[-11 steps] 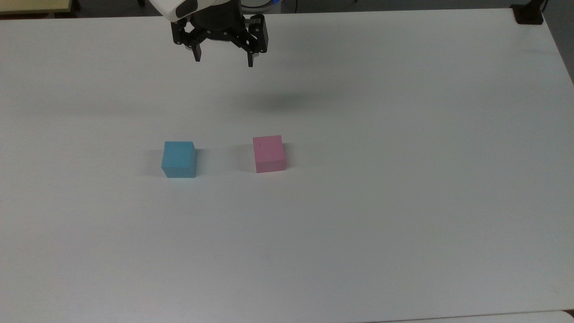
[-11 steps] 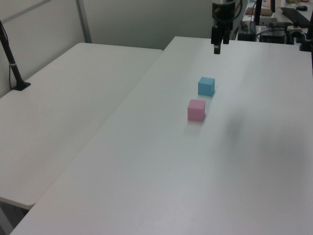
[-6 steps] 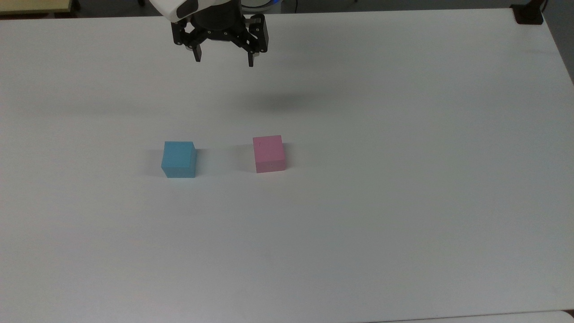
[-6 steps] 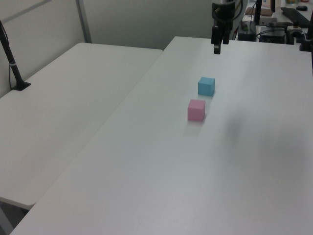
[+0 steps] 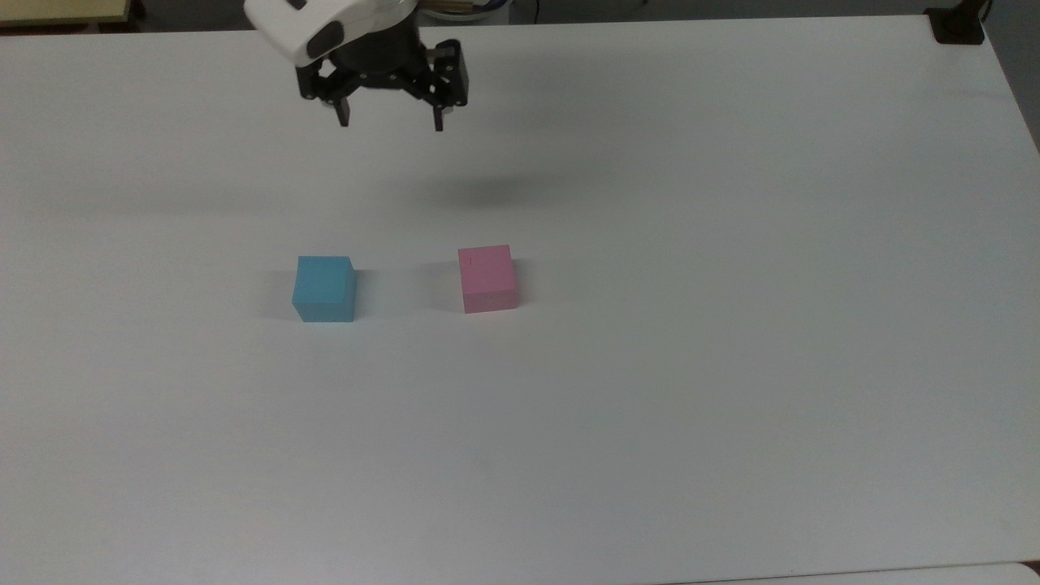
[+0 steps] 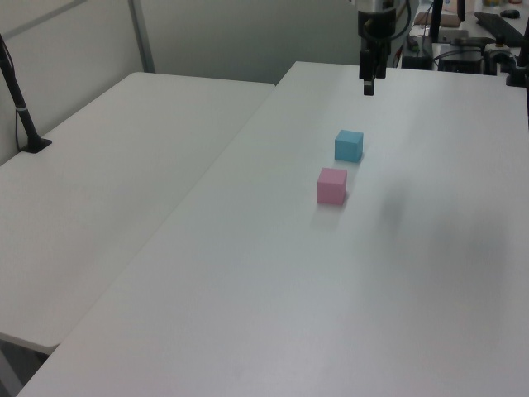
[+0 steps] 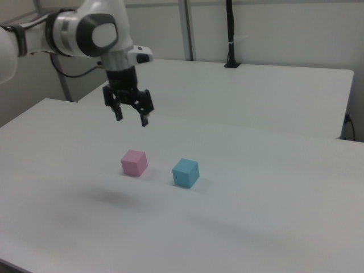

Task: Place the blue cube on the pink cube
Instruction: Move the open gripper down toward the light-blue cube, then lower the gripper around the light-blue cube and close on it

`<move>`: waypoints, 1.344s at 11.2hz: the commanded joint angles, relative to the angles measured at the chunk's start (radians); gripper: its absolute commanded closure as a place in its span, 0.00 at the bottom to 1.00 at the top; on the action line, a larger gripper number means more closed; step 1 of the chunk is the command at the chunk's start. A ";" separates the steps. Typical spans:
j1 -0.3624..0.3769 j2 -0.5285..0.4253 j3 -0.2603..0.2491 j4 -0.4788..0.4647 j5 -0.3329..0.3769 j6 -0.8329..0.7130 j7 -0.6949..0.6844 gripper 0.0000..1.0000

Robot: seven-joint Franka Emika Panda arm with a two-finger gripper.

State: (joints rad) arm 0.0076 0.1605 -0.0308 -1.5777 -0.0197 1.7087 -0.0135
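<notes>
On the desk [image 5: 731,325], blue cube [image 5: 324,288] sits to the top view's left of pink cube [image 5: 487,279], near but apart. Pincer [image 5: 391,123] hovers at the far edge, jaws wide, empty. Risk: cubes are close, so an off-centre descent could nudge pink. Versus earlier: pincer shifted slightly toward the top view's left; cubes unmoved.

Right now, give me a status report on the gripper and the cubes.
Gripper open, empty, above the table. Blue cube on the table, apart from pink cube. Nothing between them or on top of either.
</notes>
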 commanded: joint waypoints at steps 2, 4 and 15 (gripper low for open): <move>-0.069 0.134 -0.004 -0.008 0.008 0.173 -0.045 0.00; -0.086 0.235 -0.007 -0.008 -0.038 0.276 -0.036 0.00; -0.078 0.289 0.003 -0.008 -0.095 0.386 -0.023 0.80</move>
State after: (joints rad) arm -0.0968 0.5268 -0.0340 -1.5720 -0.1183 2.1539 -0.0362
